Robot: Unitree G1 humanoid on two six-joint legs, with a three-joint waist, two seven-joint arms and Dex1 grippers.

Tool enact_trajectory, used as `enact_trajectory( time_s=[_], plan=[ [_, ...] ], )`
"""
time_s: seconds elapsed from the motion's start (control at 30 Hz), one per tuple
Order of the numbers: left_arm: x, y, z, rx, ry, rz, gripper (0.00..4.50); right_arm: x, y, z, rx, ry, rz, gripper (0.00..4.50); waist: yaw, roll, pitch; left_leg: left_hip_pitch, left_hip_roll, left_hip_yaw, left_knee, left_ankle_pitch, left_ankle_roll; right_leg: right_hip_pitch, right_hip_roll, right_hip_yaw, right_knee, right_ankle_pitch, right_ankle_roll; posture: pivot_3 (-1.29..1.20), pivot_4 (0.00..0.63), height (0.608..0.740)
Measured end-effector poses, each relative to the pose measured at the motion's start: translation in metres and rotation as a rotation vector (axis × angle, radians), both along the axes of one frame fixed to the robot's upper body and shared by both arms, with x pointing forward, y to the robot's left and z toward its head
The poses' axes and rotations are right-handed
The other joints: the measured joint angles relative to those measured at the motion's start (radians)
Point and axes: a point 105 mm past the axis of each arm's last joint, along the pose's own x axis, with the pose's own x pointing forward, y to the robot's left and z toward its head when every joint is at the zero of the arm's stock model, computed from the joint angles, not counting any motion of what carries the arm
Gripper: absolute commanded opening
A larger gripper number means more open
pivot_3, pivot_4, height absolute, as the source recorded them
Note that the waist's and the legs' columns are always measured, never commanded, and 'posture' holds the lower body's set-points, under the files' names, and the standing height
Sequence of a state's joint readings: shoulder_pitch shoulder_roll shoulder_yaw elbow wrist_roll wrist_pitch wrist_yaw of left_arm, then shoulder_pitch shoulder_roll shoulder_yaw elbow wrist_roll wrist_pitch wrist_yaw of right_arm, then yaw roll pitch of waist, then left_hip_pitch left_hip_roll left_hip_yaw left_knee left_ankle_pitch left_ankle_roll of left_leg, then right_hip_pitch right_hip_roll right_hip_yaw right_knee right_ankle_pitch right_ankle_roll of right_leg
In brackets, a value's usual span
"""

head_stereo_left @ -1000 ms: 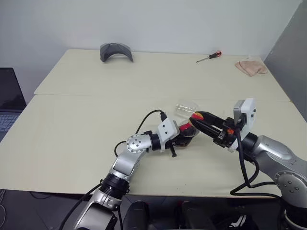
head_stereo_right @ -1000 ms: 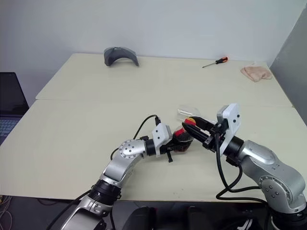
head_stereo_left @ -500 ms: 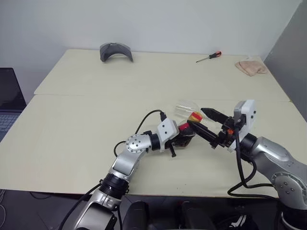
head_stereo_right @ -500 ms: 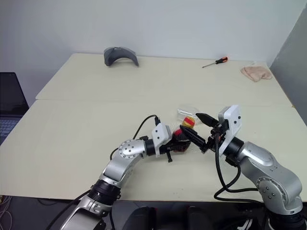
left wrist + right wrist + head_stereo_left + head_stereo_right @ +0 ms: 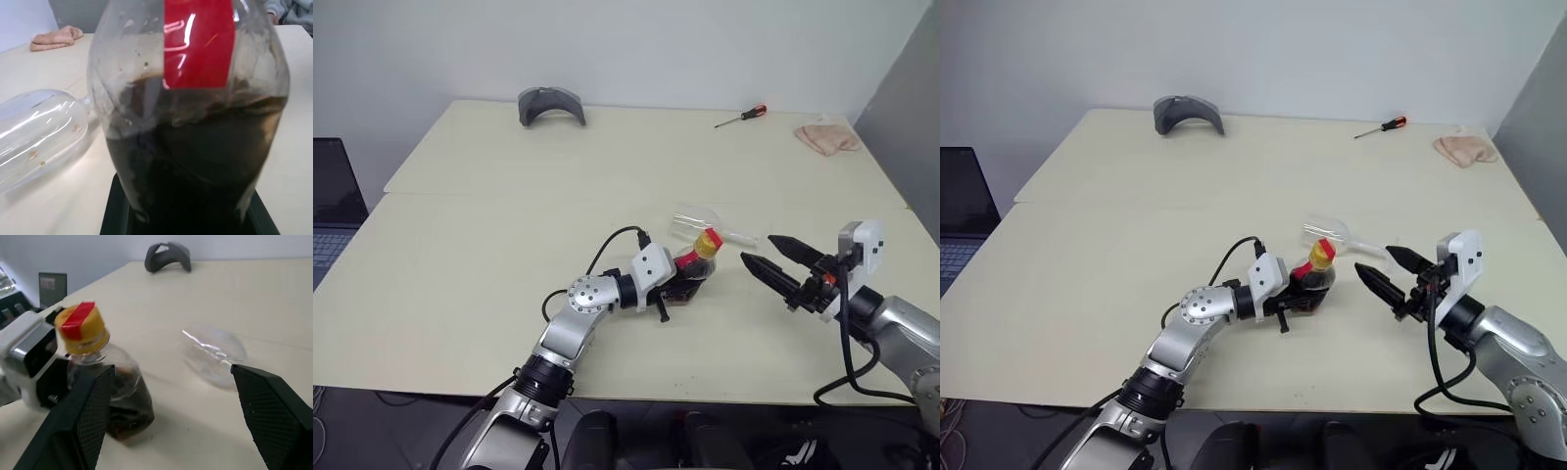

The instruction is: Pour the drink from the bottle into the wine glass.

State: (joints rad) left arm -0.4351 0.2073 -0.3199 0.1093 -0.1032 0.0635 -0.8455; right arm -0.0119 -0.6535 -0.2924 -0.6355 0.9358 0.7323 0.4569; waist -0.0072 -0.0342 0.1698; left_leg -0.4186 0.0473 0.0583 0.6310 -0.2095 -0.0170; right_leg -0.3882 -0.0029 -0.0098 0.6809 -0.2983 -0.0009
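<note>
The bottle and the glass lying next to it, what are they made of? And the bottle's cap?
The bottle looks like thin clear plastic: its wall is see-through, with soft glints over the dark drink. Its yellow cap looks like matte, opaque plastic. The wine glass is colourless and shiny with sharp highlights; it could be glass or hard clear plastic, I can't tell which.

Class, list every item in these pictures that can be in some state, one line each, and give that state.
bottle: upright, capped, held by left gripper
yellow cap: still on
drink: inside the bottle, none poured
wine glass: lying on its side, empty
left gripper: shut on bottle
right gripper: open, holding nothing
screwdriver: lying flat
cloth: crumpled
</note>
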Motion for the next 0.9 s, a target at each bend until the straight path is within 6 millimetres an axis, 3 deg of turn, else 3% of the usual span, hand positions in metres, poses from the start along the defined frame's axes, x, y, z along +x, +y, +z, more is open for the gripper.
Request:
enact_trajectory(
  time_s=[0.2, 0.43, 0.57, 0.73, 0.9],
  plan=[
    [-0.001, -0.002, 0.000, -0.003, -0.001, -0.005, 0.64, 0.000, 0.033, 0.019, 0.038, -0.068, 0.101, 4.01, -0.002, 0.000, 0.000, 0.000, 0.000, 0.000, 0.000, 0.000, 0.000, 0.000, 0.000, 0.000, 0.000, 0.000, 0.000, 0.00, 0.150, 0.740],
    [0.000, 0.000, 0.000, 0.003, -0.002, -0.002, 0.64, 0.006, 0.048, 0.021, 0.043, -0.082, 0.115, 4.01, 0.003, 0.000, 0.000, -0.001, -0.001, 0.000, 0.000, 0.000, 0.000, 0.000, -0.001, 0.000, -0.001, 0.000, 0.000, 0.00, 0.150, 0.740],
    [0.000, 0.001, 0.000, 0.006, -0.002, 0.000, 0.64, 0.008, 0.048, 0.020, 0.045, -0.079, 0.108, 3.11, 0.003, 0.000, 0.000, -0.001, 0.000, 0.000, 0.000, 0.000, 0.000, 0.000, -0.001, 0.000, -0.001, 0.000, 0.000, 0.00, 0.150, 0.740],
    [0.000, 0.001, -0.001, 0.007, -0.002, 0.001, 0.64, 0.008, 0.052, 0.021, 0.052, -0.085, 0.124, 1.30, 0.003, 0.000, 0.000, -0.001, 0.000, 0.000, 0.000, 0.000, 0.000, 0.000, 0.000, 0.000, 0.000, 0.000, 0.000, 0.00, 0.150, 0.740],
    [0.000, 0.001, -0.001, 0.007, -0.002, 0.001, 0.64, 0.008, 0.052, 0.021, 0.052, -0.085, 0.125, 1.14, 0.003, 0.000, 0.000, -0.001, 0.000, 0.000, 0.000, 0.000, 0.000, 0.000, -0.001, 0.000, -0.001, 0.000, 0.000, 0.00, 0.150, 0.740]
  ],
)
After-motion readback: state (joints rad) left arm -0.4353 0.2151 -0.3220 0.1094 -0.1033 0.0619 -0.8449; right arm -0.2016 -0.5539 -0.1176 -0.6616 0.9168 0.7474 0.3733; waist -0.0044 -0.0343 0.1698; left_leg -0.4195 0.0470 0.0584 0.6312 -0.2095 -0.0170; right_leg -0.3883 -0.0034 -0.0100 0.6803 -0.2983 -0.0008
